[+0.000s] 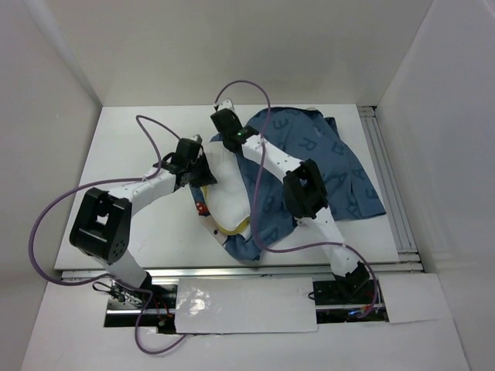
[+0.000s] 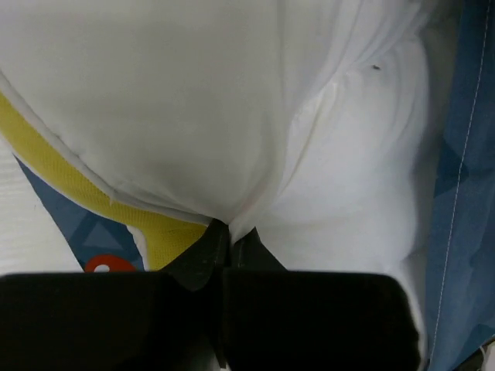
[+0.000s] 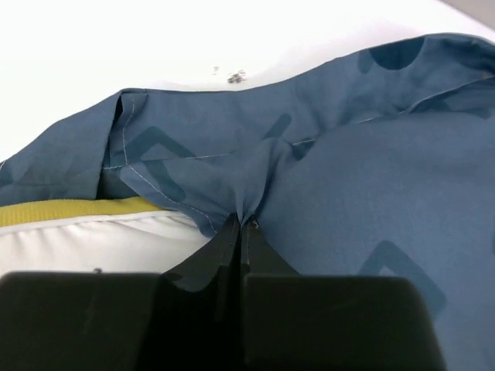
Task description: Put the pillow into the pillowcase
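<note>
Pillow (image 1: 226, 193) lies partly on the pillowcase (image 1: 340, 174). Its white cover bunches just ahead of the left gripper (image 2: 228, 232), whose fingers are pressed together on a thin fold of it. On the other side, the right gripper (image 3: 242, 222) pinches a tuck of blue cloth near the opening, and both bites look shallow to me: a hard pull could slip the fabric free or drag the case shut.

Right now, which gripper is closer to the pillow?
Left. The left gripper is shut on the pillow itself; the right gripper pinches the pillowcase fabric, right beside the pillow's edge.
</note>
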`<state>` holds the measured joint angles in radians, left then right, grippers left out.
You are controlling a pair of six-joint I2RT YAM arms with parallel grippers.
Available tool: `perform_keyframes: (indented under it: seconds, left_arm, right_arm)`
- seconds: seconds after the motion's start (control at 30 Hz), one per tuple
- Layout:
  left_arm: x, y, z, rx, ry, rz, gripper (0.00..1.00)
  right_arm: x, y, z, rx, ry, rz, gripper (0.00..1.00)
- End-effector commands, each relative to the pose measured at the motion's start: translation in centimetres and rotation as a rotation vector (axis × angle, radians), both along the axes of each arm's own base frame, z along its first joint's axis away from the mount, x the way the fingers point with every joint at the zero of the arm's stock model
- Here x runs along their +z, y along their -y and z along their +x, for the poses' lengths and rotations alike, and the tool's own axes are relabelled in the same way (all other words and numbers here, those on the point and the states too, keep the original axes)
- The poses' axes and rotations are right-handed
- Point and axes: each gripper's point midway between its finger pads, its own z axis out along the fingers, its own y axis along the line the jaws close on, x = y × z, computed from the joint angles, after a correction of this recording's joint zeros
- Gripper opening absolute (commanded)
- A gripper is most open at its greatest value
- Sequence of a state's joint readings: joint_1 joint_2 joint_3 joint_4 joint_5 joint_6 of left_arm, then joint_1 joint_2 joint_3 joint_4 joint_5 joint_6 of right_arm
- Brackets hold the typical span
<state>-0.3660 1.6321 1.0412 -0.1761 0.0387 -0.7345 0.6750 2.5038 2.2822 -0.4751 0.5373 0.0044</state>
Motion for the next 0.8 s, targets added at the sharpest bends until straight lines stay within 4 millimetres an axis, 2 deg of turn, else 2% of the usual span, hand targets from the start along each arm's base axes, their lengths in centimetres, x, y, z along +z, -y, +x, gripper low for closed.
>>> perform_keyframes:
  seconds: [0.0,0.1,0.13,0.17,0.2,0.23,0.27,0.3,0.33,0.37,0.43,0.47,0.5,0.57,0.6,0.63,0.7,0.73,0.77]
  left_arm:
    - [0.6,2.5,1.5,-0.129,0.087,-0.058,0.00]
    - [2.3,4.9,2.4,-0.255,0.243,-0.062,0.00]
    - [3.2,5.4,2.5,-0.293,0.299,-0.059,0.00]
    - [5.0,6.0,3.2,-0.313,0.377,-0.077,0.00]
    - [5.8,6.8,2.6,-0.359,0.416,-0.093,0.00]
    - [7.7,7.3,2.0,-0.396,0.485,-0.096,0.00]
    - [9.7,7.5,2.1,-0.413,0.572,-0.109,0.00]
    - [11.2,8.6,1.2,-0.453,0.628,-0.122,0.00]
    - [11.9,8.7,0.6,-0.479,0.680,-0.108,0.00]
    - [14.7,8.9,-0.2,-0.493,0.767,-0.116,0.00]
    - [17.7,9.4,-1.0,-0.510,0.888,-0.080,0.00]
    - [18.9,9.5,-1.4,-0.517,0.933,-0.067,0.00]
    - [21.4,9.4,-2.2,-0.501,1.006,-0.060,0.00]
    - [24.1,9.0,-3.1,-0.511,1.107,-0.024,0.00]
    - [25.6,8.4,-3.4,-0.488,1.152,-0.019,0.00]
    - [28.4,7.7,-4.7,-0.469,1.226,-0.028,0.00]
    - [30.7,6.6,-5.8,-0.453,1.299,-0.006,0.00]
    - [31.4,6.1,-6.3,-0.451,1.320,0.002,0.00]
    - [33.7,5.1,-7.2,-0.426,1.387,0.022,0.00]
  right_arm:
    - [5.0,0.7,-0.3,-0.034,0.088,-0.011,0.00]
    - [8.7,-3.1,-2.2,0.086,0.109,0.065,0.00]
    - [10.7,-3.8,-3.2,0.134,0.110,0.085,0.00]
    - [12.5,-5.0,-4.2,0.167,0.130,0.114,0.00]
    - [13.8,-5.3,-5.0,0.187,0.134,0.128,0.00]
    - [17.7,-5.4,-6.0,0.219,0.171,0.197,0.00]
    - [17.8,-5.7,-7.4,0.254,0.147,0.199,0.00]
    - [19.1,-5.8,-8.1,0.278,0.156,0.236,0.00]
    - [22.6,-5.9,-10.1,0.336,0.179,0.301,0.00]
    - [22.8,-5.8,-10.9,0.359,0.172,0.313,0.00]
    - [25.2,-5.7,-12.5,0.395,0.174,0.385,0.00]
    - [27.2,-5.4,-13.7,0.410,0.197,0.404,0.00]
    - [27.3,-5.5,-14.5,0.415,0.184,0.408,0.00]
    - [28.8,-4.3,-15.2,0.366,0.216,0.413,0.00]
    - [28.9,-4.4,-15.5,0.364,0.212,0.406,0.00]
    - [29.5,-4.0,-15.7,0.351,0.217,0.417,0.00]
    - [29.7,-3.8,-16.3,0.342,0.211,0.402,0.00]
    - [30.7,-3.4,-16.4,0.327,0.230,0.420,0.00]
    - [30.5,-3.5,-16.7,0.318,0.229,0.408,0.00]
